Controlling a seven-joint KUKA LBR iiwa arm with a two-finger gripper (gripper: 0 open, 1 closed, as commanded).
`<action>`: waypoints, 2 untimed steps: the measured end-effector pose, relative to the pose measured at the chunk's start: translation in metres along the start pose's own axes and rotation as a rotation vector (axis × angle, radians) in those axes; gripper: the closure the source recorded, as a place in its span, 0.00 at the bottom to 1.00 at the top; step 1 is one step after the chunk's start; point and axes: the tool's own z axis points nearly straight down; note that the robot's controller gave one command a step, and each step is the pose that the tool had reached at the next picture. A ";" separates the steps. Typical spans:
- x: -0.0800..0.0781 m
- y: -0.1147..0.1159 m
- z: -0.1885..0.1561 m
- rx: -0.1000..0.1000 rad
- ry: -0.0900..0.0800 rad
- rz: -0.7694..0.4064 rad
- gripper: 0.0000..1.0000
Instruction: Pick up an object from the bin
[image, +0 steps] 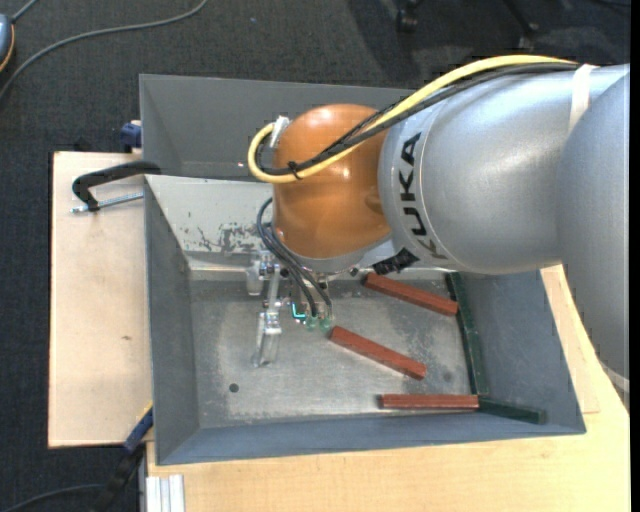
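A long, flat reddish-brown stick (376, 353) is lying slantwise on the floor of the grey metal bin (170, 330) at mid-frame. Its upper-left end is sitting just beside the pincer (285, 328), which is hanging low; I cannot tell whether the pincer is spread or pressed together. Two similar reddish-brown sticks are lying to the right, one by the back wall (410, 296) and one along the front wall (428, 402).

Three sticks (377, 352) lie apart in the right half of the bin (225, 400).
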 end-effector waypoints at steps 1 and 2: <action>0.022 -0.035 0.092 0.004 0.006 0.543 0.00; -0.022 -0.111 0.126 0.003 -0.005 0.480 0.00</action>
